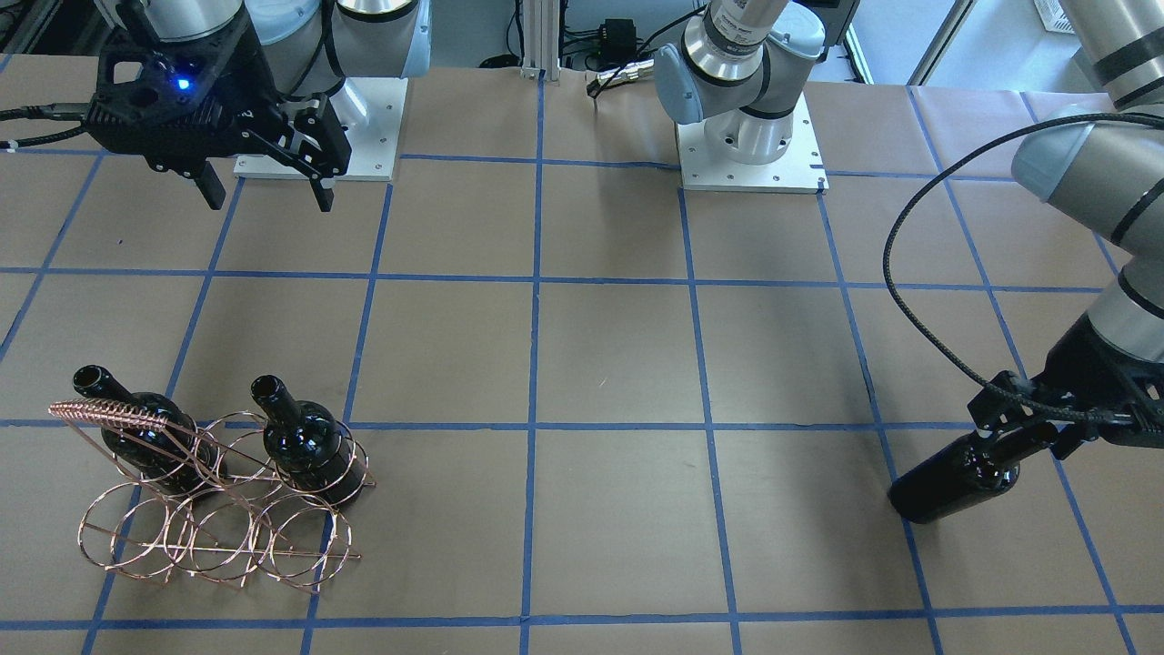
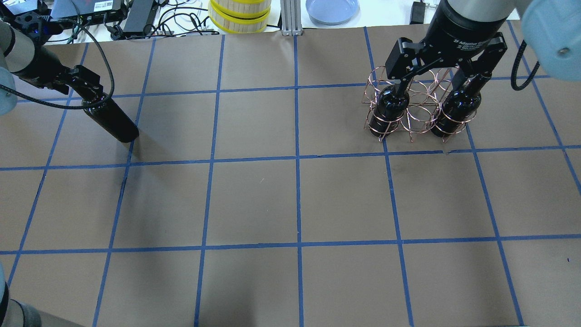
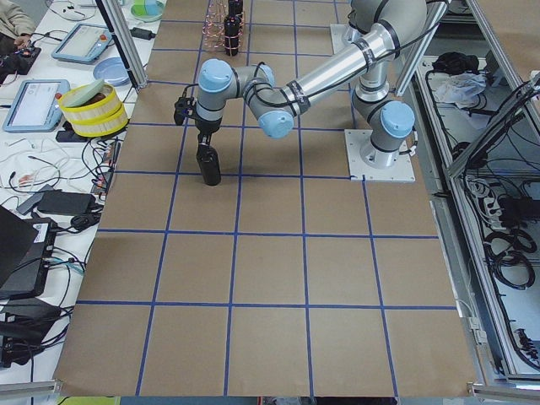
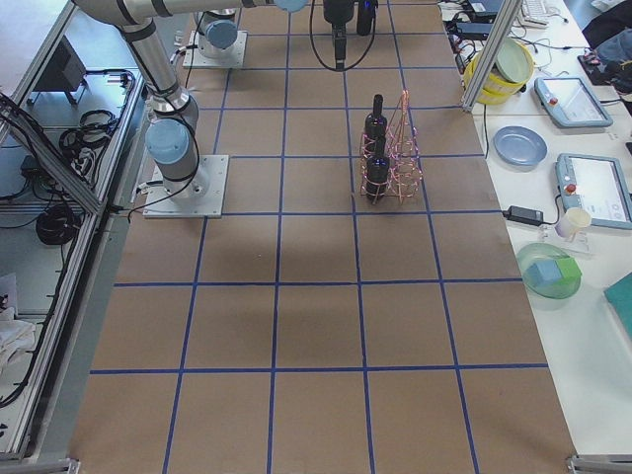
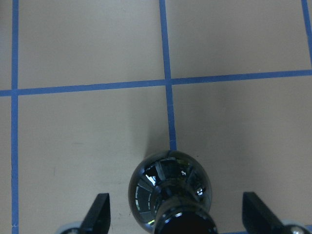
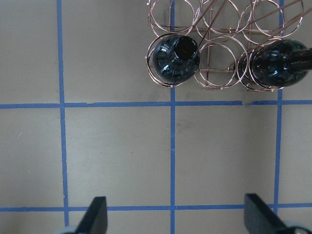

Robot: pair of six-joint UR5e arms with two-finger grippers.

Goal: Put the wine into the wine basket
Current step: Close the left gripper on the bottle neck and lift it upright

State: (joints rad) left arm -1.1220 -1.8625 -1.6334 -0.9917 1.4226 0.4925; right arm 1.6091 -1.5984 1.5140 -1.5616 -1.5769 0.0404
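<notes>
Brown-papered table (image 1: 618,364) held your wine basket (image 1: 218,537), two bottles (image 1: 145,446) (image 1: 305,446) seated. Far from it stood the third wine bottle (image 1: 955,482), left gripper (image 1: 1026,437) spread around its neck, right gripper (image 1: 270,196) spread empty.

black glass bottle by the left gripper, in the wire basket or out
Out. The glossy black glass bottle stands on the table, far from the copper wire basket, with the open left gripper around its neck.

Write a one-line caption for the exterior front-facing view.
Left claw open around the neck of the lone wine bottle; two bottles stand in the wine basket; right claw open, raised.
</notes>
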